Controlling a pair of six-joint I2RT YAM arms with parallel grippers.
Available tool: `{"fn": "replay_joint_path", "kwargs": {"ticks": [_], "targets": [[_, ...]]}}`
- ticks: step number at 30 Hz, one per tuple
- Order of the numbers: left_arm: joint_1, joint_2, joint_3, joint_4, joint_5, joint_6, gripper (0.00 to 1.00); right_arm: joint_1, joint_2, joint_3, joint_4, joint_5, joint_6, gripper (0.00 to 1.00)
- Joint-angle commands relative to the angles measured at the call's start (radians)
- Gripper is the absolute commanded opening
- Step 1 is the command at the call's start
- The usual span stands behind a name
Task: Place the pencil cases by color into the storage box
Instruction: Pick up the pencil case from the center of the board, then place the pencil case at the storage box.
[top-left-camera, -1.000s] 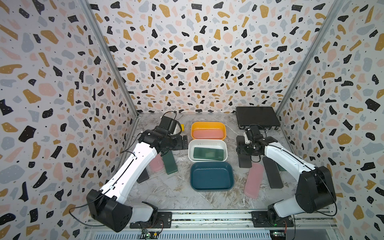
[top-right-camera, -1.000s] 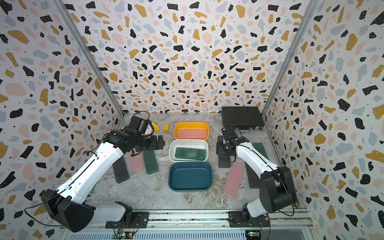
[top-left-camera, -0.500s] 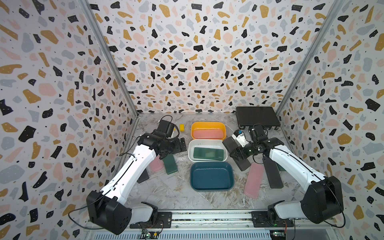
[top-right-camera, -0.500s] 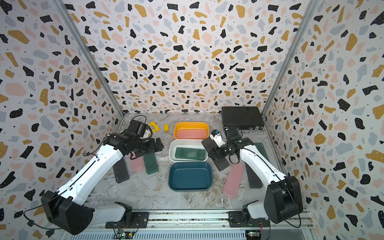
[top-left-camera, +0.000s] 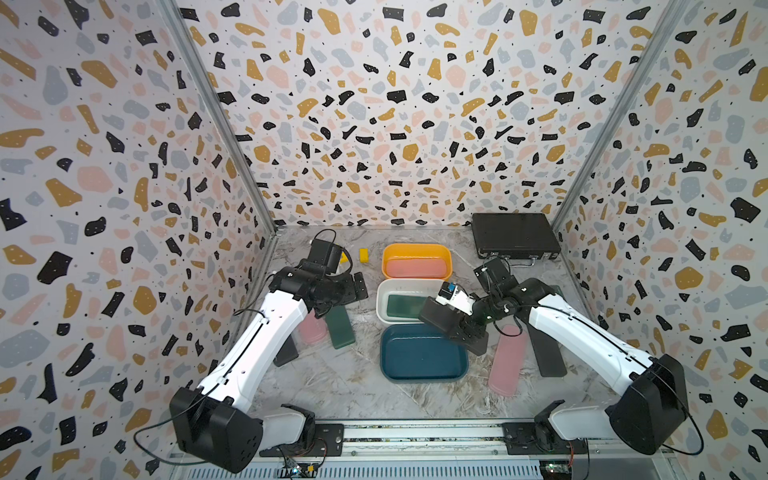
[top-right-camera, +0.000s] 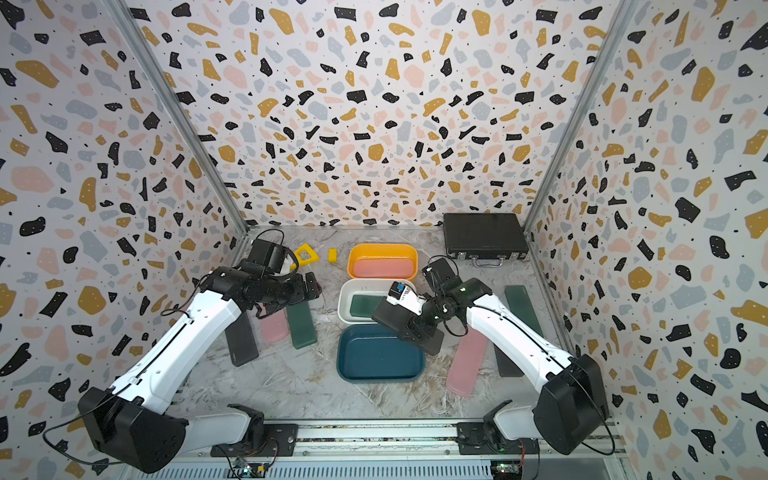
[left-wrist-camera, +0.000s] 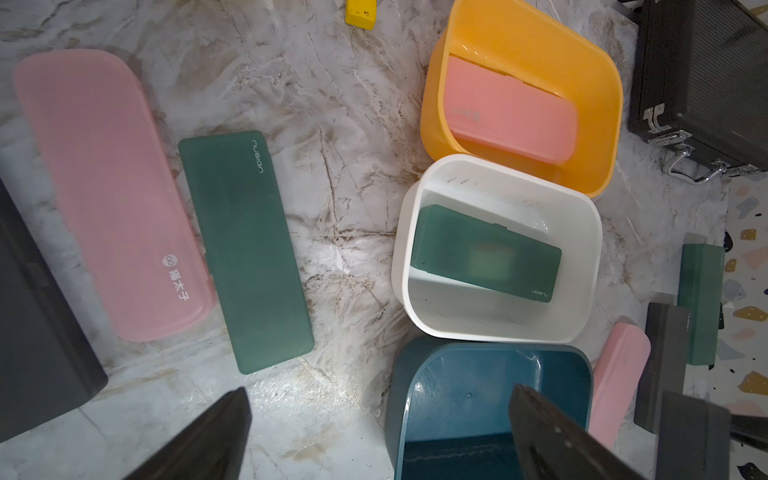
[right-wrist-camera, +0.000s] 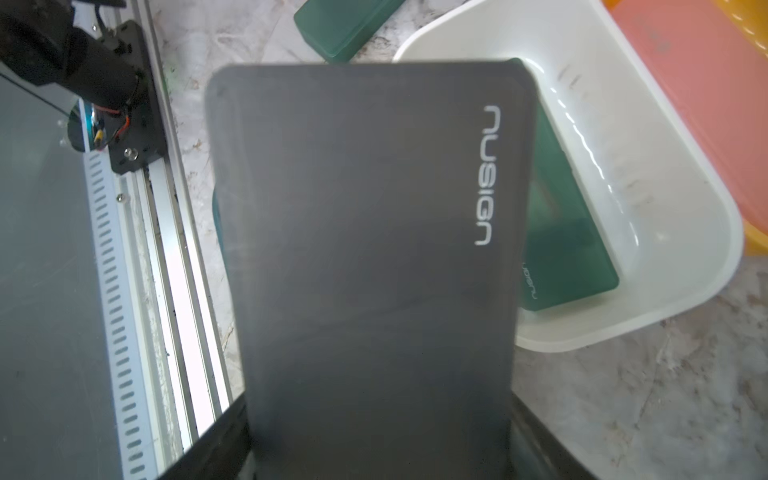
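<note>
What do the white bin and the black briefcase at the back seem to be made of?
White bin: likely molded plastic, glossy; light streaks glint on its inner wall. Black briefcase: ribbed, matte shell, material unclear; its latches look like shiny chromed metal.

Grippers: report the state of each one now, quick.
Left gripper: open, holding nothing.
Right gripper: closed on the black case, which is lifted off the table.
</note>
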Motion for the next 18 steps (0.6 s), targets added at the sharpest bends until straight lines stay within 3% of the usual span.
{"fn": "replay_joint_path", "kwargs": {"ticks": [1,18], "targets": [[0.013,-0.014,-0.014,0.022,-0.020,-0.004,1.00,0.049,0.006,0.061,-0.079,0.048,-0.079,0.52],[0.061,-0.016,-0.046,-0.002,-0.022,-0.001,1.00,0.283,0.180,0.133,-0.068,0.266,-0.118,0.51]]}}
